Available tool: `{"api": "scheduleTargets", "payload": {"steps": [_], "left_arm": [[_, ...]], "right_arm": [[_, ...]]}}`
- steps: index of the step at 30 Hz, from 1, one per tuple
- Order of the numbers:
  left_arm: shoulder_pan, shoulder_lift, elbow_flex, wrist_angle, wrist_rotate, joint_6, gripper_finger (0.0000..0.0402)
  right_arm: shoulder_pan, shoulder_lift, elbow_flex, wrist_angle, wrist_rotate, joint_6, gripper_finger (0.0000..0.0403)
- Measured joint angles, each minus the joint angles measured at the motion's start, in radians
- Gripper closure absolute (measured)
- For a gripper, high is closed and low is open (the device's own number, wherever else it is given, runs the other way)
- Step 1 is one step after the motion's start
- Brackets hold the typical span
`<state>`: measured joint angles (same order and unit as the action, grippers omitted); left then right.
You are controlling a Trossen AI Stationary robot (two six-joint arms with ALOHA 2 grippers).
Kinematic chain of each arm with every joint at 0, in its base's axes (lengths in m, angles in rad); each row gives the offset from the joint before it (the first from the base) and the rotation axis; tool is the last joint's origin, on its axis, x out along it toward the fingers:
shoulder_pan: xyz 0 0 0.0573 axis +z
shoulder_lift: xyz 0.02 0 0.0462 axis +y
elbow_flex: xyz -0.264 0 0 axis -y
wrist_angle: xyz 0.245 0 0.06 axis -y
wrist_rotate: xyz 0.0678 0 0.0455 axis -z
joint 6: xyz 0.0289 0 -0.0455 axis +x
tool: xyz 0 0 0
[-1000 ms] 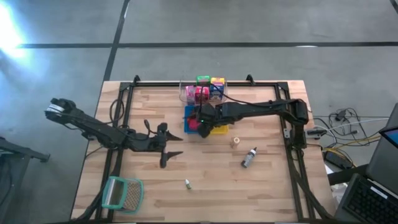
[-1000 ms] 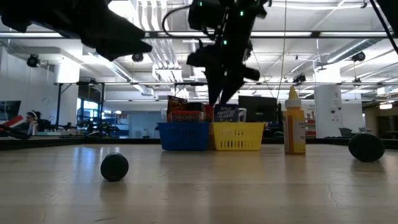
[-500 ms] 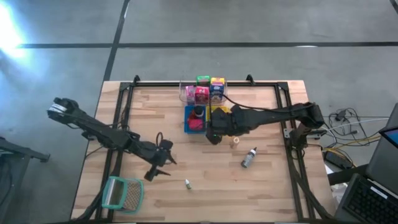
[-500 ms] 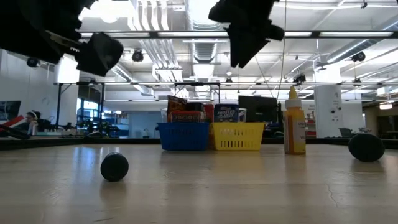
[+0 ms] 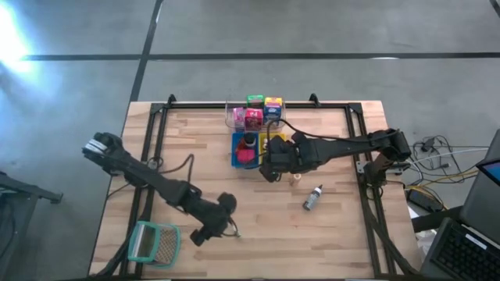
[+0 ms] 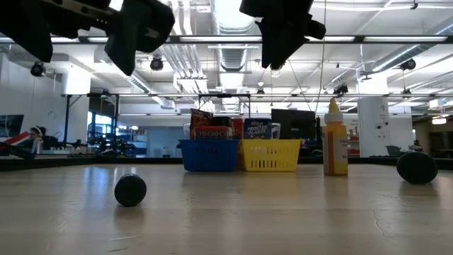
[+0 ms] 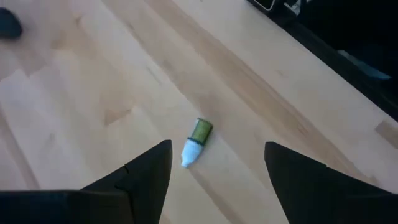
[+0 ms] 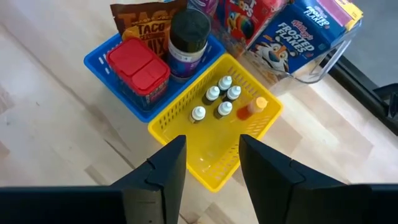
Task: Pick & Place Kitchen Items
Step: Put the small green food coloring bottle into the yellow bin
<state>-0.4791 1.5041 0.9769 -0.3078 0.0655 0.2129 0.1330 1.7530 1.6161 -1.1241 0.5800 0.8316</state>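
Note:
My left gripper [image 7: 217, 165] is open and hovers above a tiny green-and-white bottle [image 7: 194, 140] that lies on its side on the bare wood near the table's near edge [image 5: 235, 231]. My right gripper [image 8: 211, 165] is open and empty, hanging over the near side of the yellow tray [image 8: 214, 158], which holds several small white-capped bottles [image 8: 214, 102] and an orange one. The blue tray [image 8: 99, 62] beside it holds a red box, a dark jar and a taco packet. A grey bottle [image 5: 313, 197] and a small pale piece [image 5: 296, 177] lie on the table to the right.
A clear tub [image 8: 323, 59] with cereal boxes stands behind the trays at the far edge. A teal-rimmed mesh basket [image 5: 154, 242] sits at the near left corner. Black frame rails run along the table's left and right sides [image 5: 365, 168]. Bare wood lies between the two arms.
My left gripper has swung from the table's left middle toward the near edge, ending over the tiny green-and-white bottle. My right gripper has risen from the blue tray and moved right, over the yellow tray, then stayed there.

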Motion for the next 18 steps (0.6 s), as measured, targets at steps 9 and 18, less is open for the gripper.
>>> {"api": "scheduleTargets", "payload": {"steps": [9, 18], "left_arm": [[-0.031, 0.12, 0.178, -0.187, -0.019, 0.083, 0.014], [-0.034, 0.158, 0.27, -0.314, -0.076, 0.141, 0.014]], "right_arm": [[0.011, 0.0, -0.002, -0.002, 0.0, -0.019, 0.0278], [0.023, 0.0, -0.002, -0.002, -0.001, -0.015, 0.0299]]}}
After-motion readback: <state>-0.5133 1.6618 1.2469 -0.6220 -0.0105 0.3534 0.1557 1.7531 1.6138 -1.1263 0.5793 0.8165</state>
